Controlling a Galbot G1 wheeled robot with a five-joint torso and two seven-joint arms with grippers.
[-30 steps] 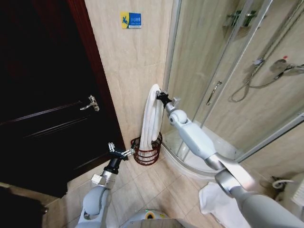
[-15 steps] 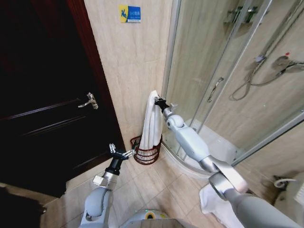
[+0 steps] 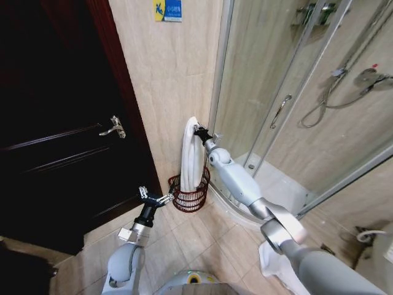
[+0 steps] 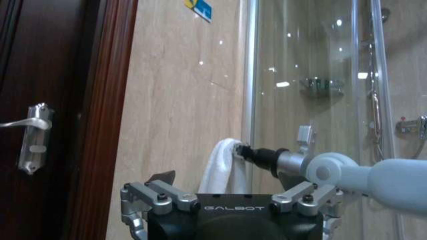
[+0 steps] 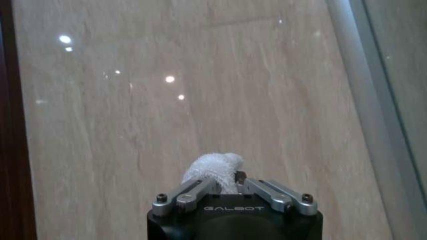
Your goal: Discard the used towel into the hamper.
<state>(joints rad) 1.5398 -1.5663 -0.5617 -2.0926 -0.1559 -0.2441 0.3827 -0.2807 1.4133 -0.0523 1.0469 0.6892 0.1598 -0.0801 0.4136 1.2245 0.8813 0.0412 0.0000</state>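
Shower enclosure (image 3: 319, 123): glass-walled, to the right of the tiled wall (image 3: 166, 92), with a dark door (image 3: 55, 123) on the left
Towel (image 3: 190, 153): white, hanging straight down along the wall, long axis vertical, top end pinched, lower end reaching into the basket
Hamper (image 3: 189, 195): reddish-brown wire basket on the floor against the wall, directly beneath the towel
Right end effector (image 3: 198, 132): raised high by the wall, clenched on the towel's top fold; white cloth (image 5: 215, 170) bunched between the fingers in the right wrist view
Left end effector (image 3: 155, 198): low, just beside the hamper's left rim, fingers spread and holding nothing
Key relation: hamper straight below the right end effector, so a vertical drop looks enough; right arm carrying, left nearer the basket but idle
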